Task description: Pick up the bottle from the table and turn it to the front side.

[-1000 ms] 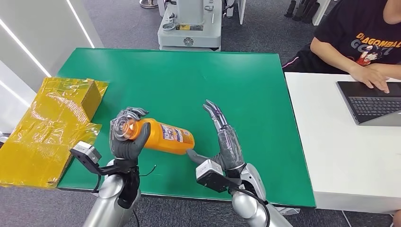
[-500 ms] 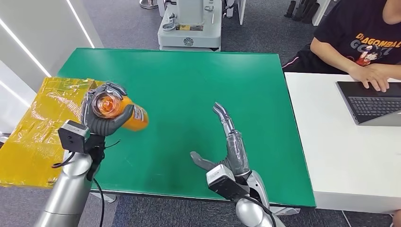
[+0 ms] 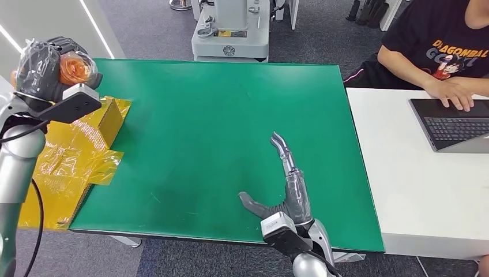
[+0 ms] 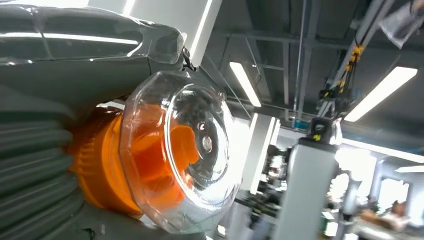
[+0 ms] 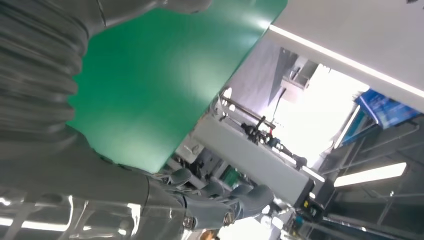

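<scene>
My left hand is raised high at the far left of the head view, above the table's left edge, and grips the orange bottle. Its clear cap faces the left wrist camera, with the orange neck behind it and my grey fingers wrapped around the body. The label is hidden. My right hand hovers over the front of the green table, fingers straight and thumb spread, holding nothing.
A cardboard box covered in yellow tape lies on the table's left side. A white table at the right holds a laptop, where a seated person types. A grey machine stands beyond the far edge.
My left arm has lifted the bottle off the table, up and to the left, to near head height. My right hand has drawn back toward the front edge with its fingers still spread.
</scene>
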Motion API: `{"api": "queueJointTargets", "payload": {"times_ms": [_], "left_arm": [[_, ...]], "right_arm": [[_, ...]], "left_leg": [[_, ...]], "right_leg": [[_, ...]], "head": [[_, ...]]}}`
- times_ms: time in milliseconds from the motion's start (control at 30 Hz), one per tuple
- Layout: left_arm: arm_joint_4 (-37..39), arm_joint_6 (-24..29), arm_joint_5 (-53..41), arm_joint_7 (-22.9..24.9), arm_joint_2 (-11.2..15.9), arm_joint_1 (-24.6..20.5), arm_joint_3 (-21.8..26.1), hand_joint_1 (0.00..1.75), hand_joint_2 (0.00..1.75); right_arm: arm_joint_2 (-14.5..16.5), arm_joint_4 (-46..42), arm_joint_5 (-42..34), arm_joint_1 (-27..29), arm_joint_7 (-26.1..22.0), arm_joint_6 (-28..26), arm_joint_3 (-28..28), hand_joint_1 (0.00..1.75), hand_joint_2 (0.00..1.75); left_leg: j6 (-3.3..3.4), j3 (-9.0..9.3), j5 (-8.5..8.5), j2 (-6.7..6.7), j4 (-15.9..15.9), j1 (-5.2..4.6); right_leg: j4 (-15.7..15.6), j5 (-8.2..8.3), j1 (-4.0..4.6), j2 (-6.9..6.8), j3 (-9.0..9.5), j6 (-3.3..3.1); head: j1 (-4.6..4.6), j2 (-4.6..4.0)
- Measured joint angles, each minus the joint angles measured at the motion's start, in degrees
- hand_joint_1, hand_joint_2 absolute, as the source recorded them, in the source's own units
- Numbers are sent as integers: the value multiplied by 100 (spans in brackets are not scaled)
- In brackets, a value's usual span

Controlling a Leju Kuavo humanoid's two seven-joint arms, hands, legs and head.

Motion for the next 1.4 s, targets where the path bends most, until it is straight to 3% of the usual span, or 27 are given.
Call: {"api": "queueJointTargets", "payload": {"times_ms": [167,400,733,1400], "left_arm": [[310,-207,-353,158,299,-511,-311,175,175],[732,-335,-1120,327,512,-788,-819,175,175],[2435,-472,-1635,-28,276,-802,-1699,175,175],[3813,-513,-1798,-155,145,-709,-2089,175,175]], "right_arm": [[1,-101,31,32,49,32,-64,0,175],[1,-110,-21,25,22,34,-94,0,175],[-2,-129,-92,21,-16,-46,-94,0,175],[-2,-243,10,57,153,-67,-94,0,175]], "left_leg": [[0,0,0,1,1,-2],[0,0,0,-1,1,-2],[0,1,0,5,0,-1],[-1,-1,0,4,0,-1]], "right_leg": [[-1,0,-2,0,1,0],[-2,0,-2,-1,1,0],[0,1,-1,5,0,-1],[0,0,-1,3,0,-1]], "head": [[1,0],[1,0],[1,0],[1,0]]}}
